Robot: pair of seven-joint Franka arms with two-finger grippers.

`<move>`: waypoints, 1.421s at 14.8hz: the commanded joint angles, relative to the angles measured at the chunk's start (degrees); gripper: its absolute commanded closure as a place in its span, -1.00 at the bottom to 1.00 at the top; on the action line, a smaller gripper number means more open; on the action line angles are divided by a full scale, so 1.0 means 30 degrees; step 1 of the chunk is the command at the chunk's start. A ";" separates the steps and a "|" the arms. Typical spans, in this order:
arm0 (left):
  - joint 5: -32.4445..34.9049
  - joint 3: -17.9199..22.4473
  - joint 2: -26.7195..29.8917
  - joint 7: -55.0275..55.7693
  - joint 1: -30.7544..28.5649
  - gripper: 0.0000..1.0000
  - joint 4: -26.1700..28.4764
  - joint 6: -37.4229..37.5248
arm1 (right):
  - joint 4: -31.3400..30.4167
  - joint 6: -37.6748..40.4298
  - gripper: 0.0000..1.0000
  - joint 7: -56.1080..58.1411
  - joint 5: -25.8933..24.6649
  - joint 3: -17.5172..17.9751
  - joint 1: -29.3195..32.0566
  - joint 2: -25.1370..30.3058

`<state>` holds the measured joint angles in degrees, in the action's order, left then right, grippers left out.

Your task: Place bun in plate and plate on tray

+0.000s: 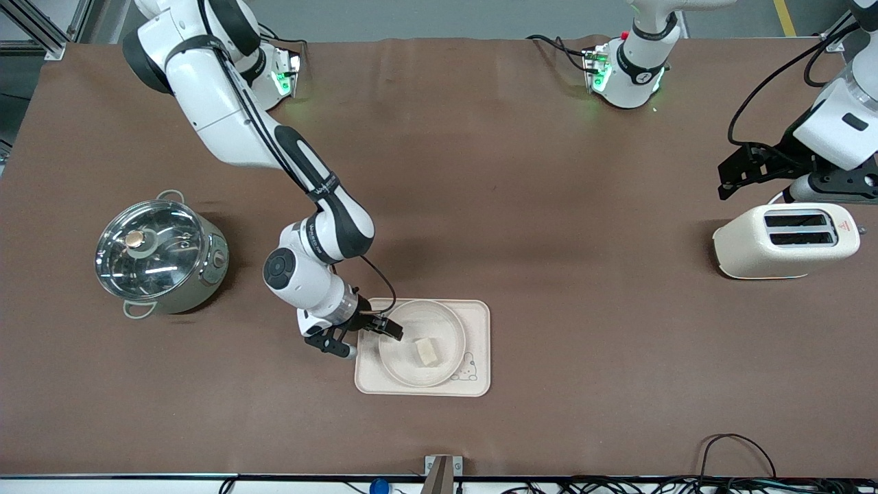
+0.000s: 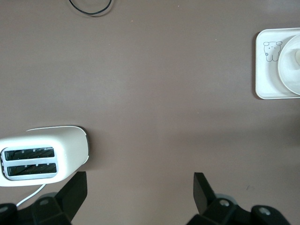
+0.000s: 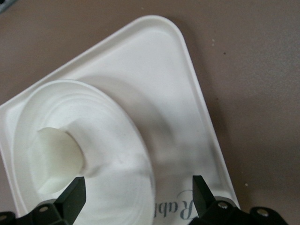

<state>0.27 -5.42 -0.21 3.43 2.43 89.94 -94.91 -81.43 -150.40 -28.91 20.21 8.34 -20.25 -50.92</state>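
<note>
Brown table holds tray (image 1: pixel 480 322) with plate (image 1: pixel 405 367) and bun (image 1: pixel 426 351); both arms' jaws gape wide.

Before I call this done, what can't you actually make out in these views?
- Tray lettering: cut off by the right wrist view's edge; hidden under the right pincer in the front view.
- Bun underside: hidden by the bun itself.
- Left arm: cut off at the front view's edge.
- Pot contents: glare on the lid.
</note>
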 commanded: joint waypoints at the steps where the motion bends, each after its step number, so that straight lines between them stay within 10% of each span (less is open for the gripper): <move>1: -0.0264 -0.0040 -0.0019 -0.0001 -0.0136 -1.00 -0.0214 -0.0003 | -0.0951 0.1812 -1.00 0.0144 0.0529 0.0208 0.0274 0.2202; 7: -0.0264 -0.0040 -0.0048 -0.0060 -0.0136 -1.00 -0.0214 -0.0003 | -0.3145 0.7116 -1.00 0.0142 -0.0083 -0.0289 0.1267 0.7737; 12: -0.0264 -0.0040 -0.0019 -0.0089 -0.0136 -1.00 -0.0214 0.0026 | -0.3207 1.3298 -1.00 0.1629 -0.4678 -0.0436 0.3111 1.1810; 21: -0.0264 -0.0040 -0.0019 -0.0177 -0.0136 -1.00 -0.0214 0.0055 | -0.3207 2.0425 -1.00 0.7725 -0.5857 -0.0610 0.8358 1.8172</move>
<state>0.26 -5.37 -0.25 3.43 2.39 89.90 -94.91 -87.76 -89.15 -8.70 4.27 6.03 3.01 -0.08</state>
